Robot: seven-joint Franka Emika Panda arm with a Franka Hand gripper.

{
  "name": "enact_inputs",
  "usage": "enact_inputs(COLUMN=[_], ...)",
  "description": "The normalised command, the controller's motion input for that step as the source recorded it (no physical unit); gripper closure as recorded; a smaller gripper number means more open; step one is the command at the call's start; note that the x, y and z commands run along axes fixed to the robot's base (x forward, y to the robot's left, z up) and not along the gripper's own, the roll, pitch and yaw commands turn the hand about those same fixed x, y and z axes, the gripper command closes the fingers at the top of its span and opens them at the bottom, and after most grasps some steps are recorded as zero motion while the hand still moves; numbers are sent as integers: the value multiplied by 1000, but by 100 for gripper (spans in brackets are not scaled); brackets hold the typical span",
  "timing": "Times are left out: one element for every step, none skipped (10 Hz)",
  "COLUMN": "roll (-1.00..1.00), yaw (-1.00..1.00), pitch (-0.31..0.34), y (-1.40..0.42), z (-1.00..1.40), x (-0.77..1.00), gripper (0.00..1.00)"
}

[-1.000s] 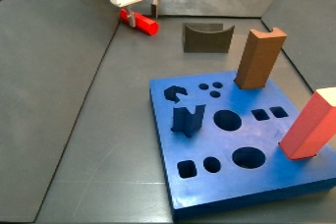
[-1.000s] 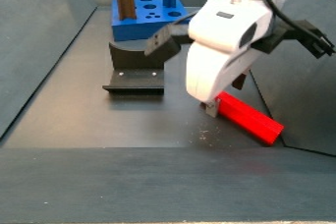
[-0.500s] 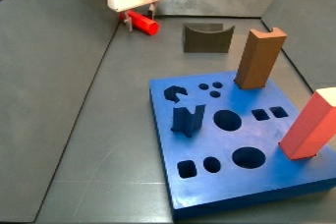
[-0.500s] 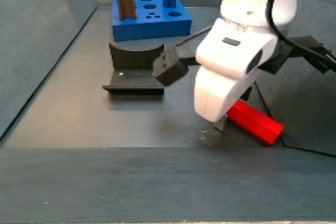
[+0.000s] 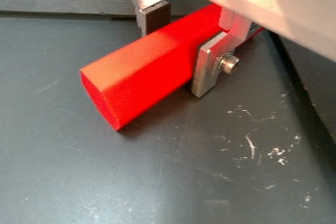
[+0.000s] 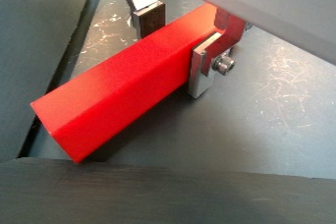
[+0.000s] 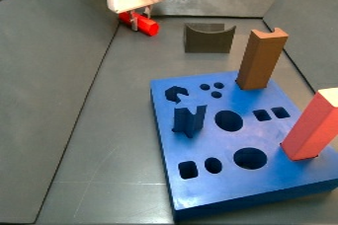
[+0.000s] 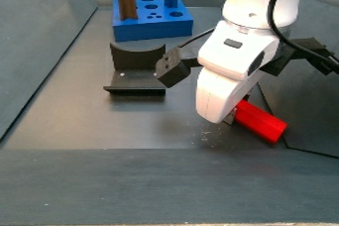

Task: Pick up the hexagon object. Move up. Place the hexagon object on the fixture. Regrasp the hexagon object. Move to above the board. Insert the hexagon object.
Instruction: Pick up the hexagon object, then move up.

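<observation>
The gripper [image 5: 184, 39] has come down lower and now pinches the hexagon object [image 5: 155, 61], one finger on each side, with the bar lying on the floor. The pick-up looks nearly done. Farther off wait the fixture [image 7: 208, 37] and the board [image 7: 244, 146].

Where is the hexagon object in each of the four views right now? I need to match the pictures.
Wrist view: the hexagon object fills the middle, between the gripper plates.
Wrist view: the bar runs diagonally between the same plates.
Side view: small red piece at top left, under the gripper.
Side view: red end pokes out low right of the gripper body.
Shared landmark: the fixture, in both side views only.
</observation>
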Motion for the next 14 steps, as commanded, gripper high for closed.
enact_inputs(roll=[0, 0, 0, 0, 0, 0, 0, 0, 0, 0, 0, 14, 23, 48], yaw=[0, 0, 0, 0, 0, 0, 0, 0, 0, 39, 23, 0, -6, -14], pitch=[0, 0, 0, 0, 0, 0, 0, 0, 0, 43, 63, 80, 88, 88], y=[0, 0, 0, 0, 0, 0, 0, 0, 0, 65, 44, 23, 21, 12], z=[0, 0, 0, 0, 0, 0, 0, 0, 833, 764, 682, 542, 467, 313], x=[0, 0, 0, 0, 0, 0, 0, 0, 0, -88, -71, -30, -22, -19], gripper=[100, 100, 100, 100, 100, 100, 100, 100, 100, 100, 100, 100, 100, 100])
